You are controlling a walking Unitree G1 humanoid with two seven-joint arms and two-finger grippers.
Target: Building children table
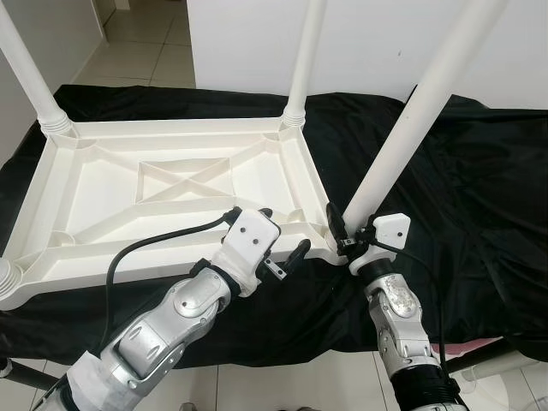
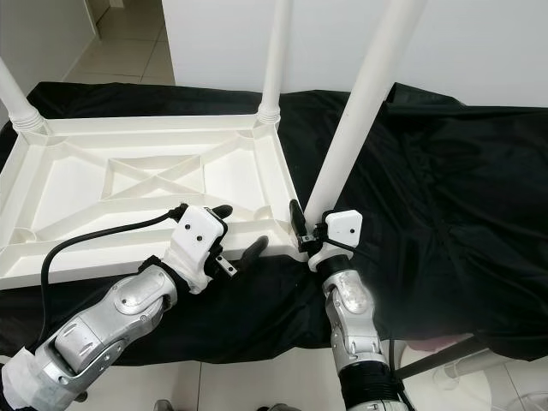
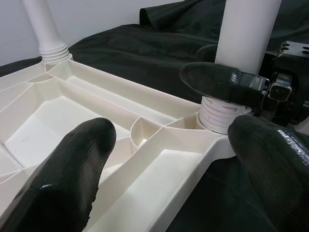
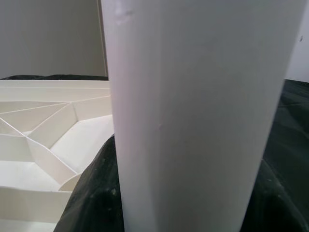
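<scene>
Right gripper (image 1: pixel 342 235) clamped the tilted leg (image 1: pixel 402 141) at the tabletop (image 1: pixel 171 184) corner socket; left gripper (image 1: pixel 267 244) open, empty. Straighten before twisting.

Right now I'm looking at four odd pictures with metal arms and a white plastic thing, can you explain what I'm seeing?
This is a humanoid robot assembling a children's table. The two wide pictures come from cameras in its head, looking down; the two close-ups come from cameras on its wrists. The white tabletop lies upside down on a black cloth, with legs already standing in its corners. The right gripper is closed around the near-right table leg, which leans in its corner socket. The left gripper hovers open over the tabletop's near edge beside that corner, holding nothing.
</scene>
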